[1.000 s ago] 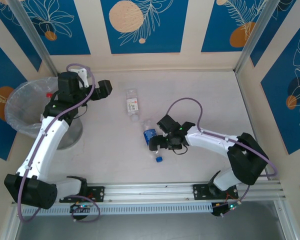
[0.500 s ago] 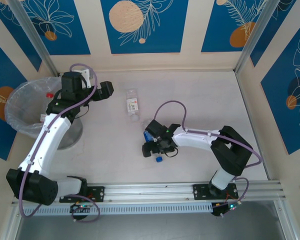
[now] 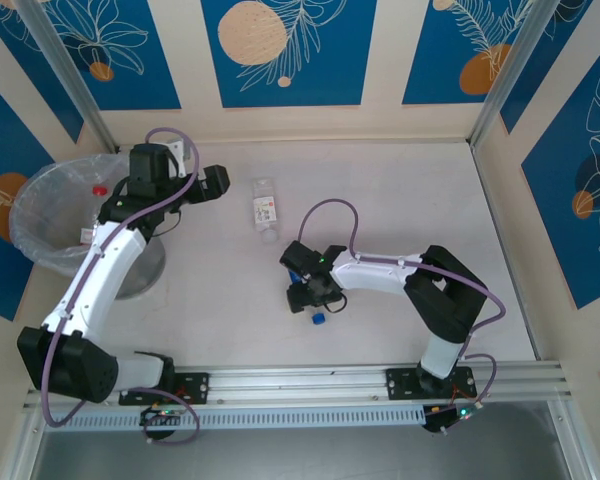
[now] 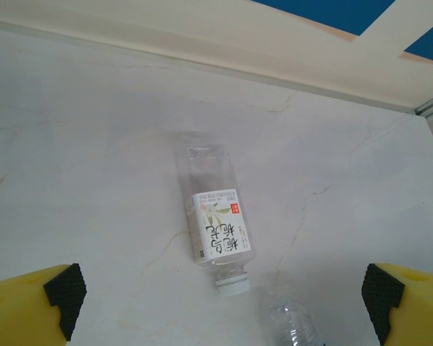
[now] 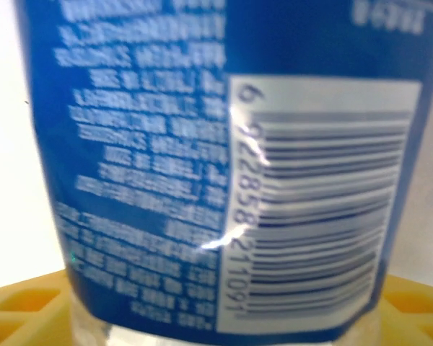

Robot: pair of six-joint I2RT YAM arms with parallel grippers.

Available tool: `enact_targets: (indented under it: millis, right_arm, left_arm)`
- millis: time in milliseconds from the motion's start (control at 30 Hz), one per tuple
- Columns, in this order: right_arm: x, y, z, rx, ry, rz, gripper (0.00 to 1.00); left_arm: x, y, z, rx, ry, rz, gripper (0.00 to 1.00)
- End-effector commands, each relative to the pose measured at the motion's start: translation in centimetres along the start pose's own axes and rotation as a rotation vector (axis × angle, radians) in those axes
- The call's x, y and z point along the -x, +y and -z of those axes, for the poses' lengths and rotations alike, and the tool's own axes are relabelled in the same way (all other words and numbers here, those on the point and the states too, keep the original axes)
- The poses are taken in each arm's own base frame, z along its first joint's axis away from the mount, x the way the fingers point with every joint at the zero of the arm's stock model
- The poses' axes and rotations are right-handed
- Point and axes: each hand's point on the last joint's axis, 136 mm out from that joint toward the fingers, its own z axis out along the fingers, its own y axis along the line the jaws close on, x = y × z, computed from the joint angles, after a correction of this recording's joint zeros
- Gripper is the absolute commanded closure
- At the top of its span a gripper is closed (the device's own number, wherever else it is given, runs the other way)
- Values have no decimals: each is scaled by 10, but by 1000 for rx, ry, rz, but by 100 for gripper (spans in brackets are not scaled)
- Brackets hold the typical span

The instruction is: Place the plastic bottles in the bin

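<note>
A clear bottle with a white label (image 3: 265, 208) lies on the table, its white cap toward the near side, and in the left wrist view the white-label bottle (image 4: 216, 231) sits ahead of and between my fingers. My left gripper (image 3: 212, 180) (image 4: 222, 303) hangs open above the table, between the bin (image 3: 25, 215) and that bottle. A bottle with a blue label and blue cap (image 3: 318, 320) (image 5: 224, 166) lies mid-table. My right gripper (image 3: 305, 285) (image 5: 224, 310) straddles it, yellow fingers (image 5: 22, 317) pressed against both sides.
The bin holds bottles, one with a red cap (image 3: 100, 189). It stands at the table's left edge, against the left arm. The back wall runs just beyond the white-label bottle. The rail with both arm bases (image 3: 310, 380) lines the near edge.
My right gripper slid left over the blue-label bottle and closed in on its sides. My left gripper moved slightly right, away from the bin. The white-label bottle stayed put.
</note>
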Motion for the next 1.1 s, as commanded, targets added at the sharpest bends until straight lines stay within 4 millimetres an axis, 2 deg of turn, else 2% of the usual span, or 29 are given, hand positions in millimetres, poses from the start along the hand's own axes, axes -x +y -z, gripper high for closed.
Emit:
enact_targets:
  millis: [0, 133, 300, 600, 700, 900, 1067]
  right_arm:
    - [13, 9, 5, 18, -44, 38, 31]
    - [19, 13, 9, 45, -63, 42, 36]
    - [26, 17, 15, 62, -92, 43, 38]
    - [46, 22, 50, 122, -242, 44, 39]
    - [56, 25, 66, 156, -303, 40, 39]
    - [87, 39, 111, 280, -470, 19, 40]
    - [104, 49, 135, 408, -542, -11, 40]
  left_arm:
    - [-11, -7, -8, -39, 54, 24, 1]
    - [-27, -7, -19, -58, 114, 56, 1]
    - [-35, -7, -23, -69, 136, 77, 1]
    - [-45, -13, -25, -112, 184, 78, 1]
    - [-46, -28, -23, -202, 194, 66, 1]
    - [-50, -72, -12, -473, 185, 34, 0]
    - [-54, -99, -11, -673, 188, 94, 0]
